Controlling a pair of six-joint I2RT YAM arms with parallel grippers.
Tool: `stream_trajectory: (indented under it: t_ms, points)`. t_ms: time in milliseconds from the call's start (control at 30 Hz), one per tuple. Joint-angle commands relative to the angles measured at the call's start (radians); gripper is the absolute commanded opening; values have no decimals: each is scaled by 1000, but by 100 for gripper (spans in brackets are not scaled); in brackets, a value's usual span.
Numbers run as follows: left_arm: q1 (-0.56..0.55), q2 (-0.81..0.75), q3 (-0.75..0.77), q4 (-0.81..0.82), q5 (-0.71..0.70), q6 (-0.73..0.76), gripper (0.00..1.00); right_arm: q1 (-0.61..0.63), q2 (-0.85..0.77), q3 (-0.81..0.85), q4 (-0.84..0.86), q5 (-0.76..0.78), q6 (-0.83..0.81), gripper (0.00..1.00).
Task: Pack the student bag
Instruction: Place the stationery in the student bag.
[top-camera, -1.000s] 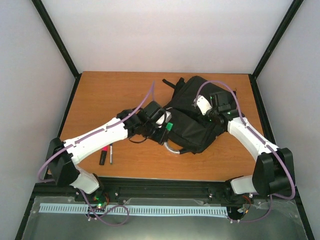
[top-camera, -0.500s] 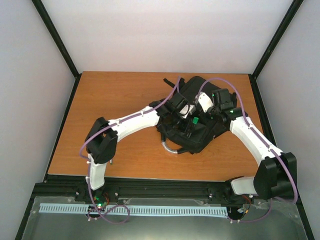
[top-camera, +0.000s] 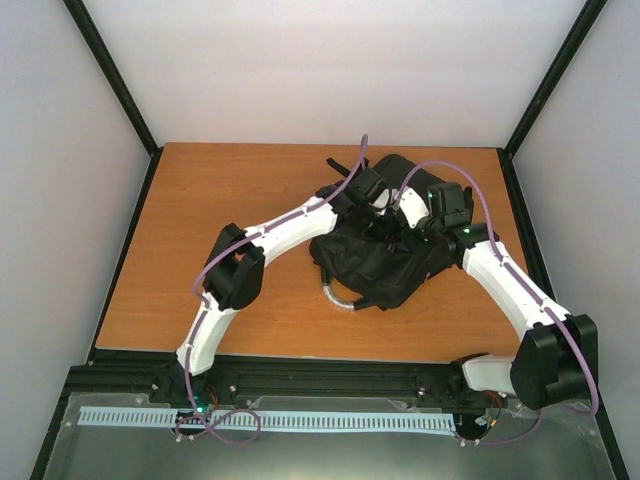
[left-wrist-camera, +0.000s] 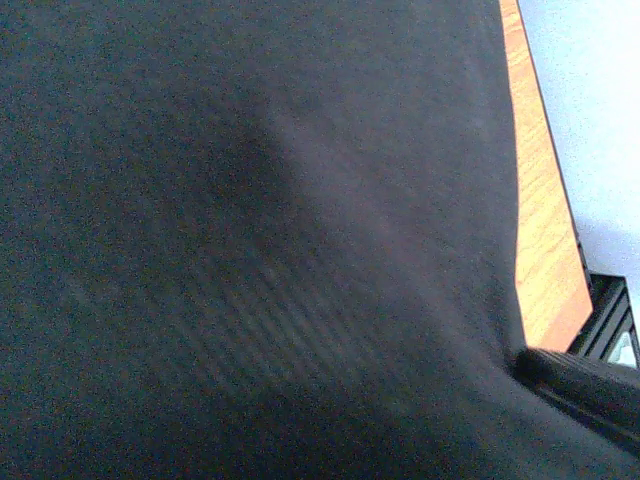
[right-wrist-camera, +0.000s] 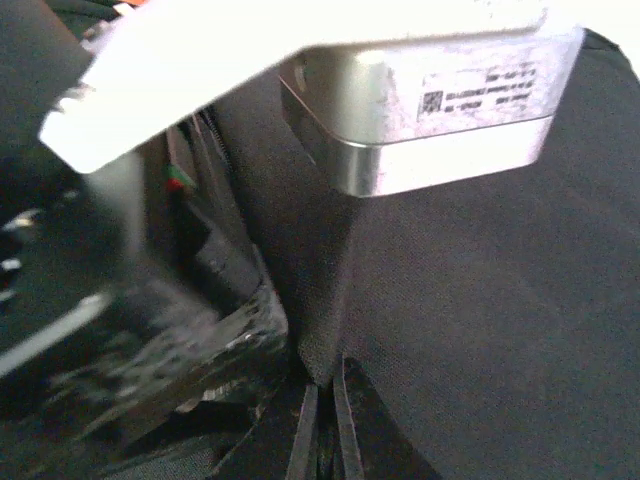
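Toward the far right corner of the worktop (top-camera: 200, 230), the student bag (top-camera: 385, 265) is seen lying in a heap, its pale loop handle (top-camera: 338, 296) turned to the near edge. A fold of its fabric is pinched by the right gripper (right-wrist-camera: 320, 438). The left gripper (top-camera: 380, 210) is pressed into the bag; its jaws are hidden by black cloth, so their state cannot be told.

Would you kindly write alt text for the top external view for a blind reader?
A black student bag lies crumpled on the right half of an orange table, its pale grey loop handle toward the near edge. The left arm and the right arm both reach onto it from either side.
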Motion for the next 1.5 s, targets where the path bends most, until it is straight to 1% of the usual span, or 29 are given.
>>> stream_trajectory:
  t_ms: [0,67,133,200,300,467,533,667,767,867,967,1033,1133,1200,1333,1467]
  points:
    - [13,93,146,-52,-66,-7,4,1,-40,-6,78,-59,0,3]
    - [13,105,156,-56,-83,-9,11,0,-40,-11,83,-57,-2,3]
    - [13,90,128,-42,-76,-18,18,0,-38,-12,84,-50,-4,3]
    - [12,45,79,-23,-81,-25,27,0,-34,-17,89,-46,-7,3]
    - [10,-51,3,-15,-117,-19,37,-1,-25,-18,94,-41,-9,3]
    - [9,-185,-136,-7,-168,-7,46,0,-16,-19,95,-40,-11,3]
    - [7,-228,-210,15,-177,1,48,0,-14,-21,95,-39,-11,3]
    - [-4,-283,-342,96,-121,12,47,-1,-13,-21,97,-39,-11,3]
    - [-19,-290,-389,146,-70,6,46,-1,-9,-20,97,-41,-11,3]
    - [-26,-275,-401,196,-35,-22,36,0,-8,-21,97,-40,-11,3]
    - [-27,-260,-402,224,-18,-37,17,0,-9,-22,95,-38,-11,3]
    - [-29,-240,-386,228,-11,-42,11,-1,-9,-22,95,-38,-11,3]
    - [-27,-206,-351,225,-16,-49,9,0,-10,-22,95,-36,-11,3]
    - [-27,-176,-312,205,-42,-51,9,-1,-13,-24,94,-35,-11,3]
    - [-26,-109,-226,187,-45,-56,8,-1,-16,-26,95,-31,-9,3]
    - [-23,-42,-127,181,-107,-64,7,-5,-14,-27,95,-30,-9,3]
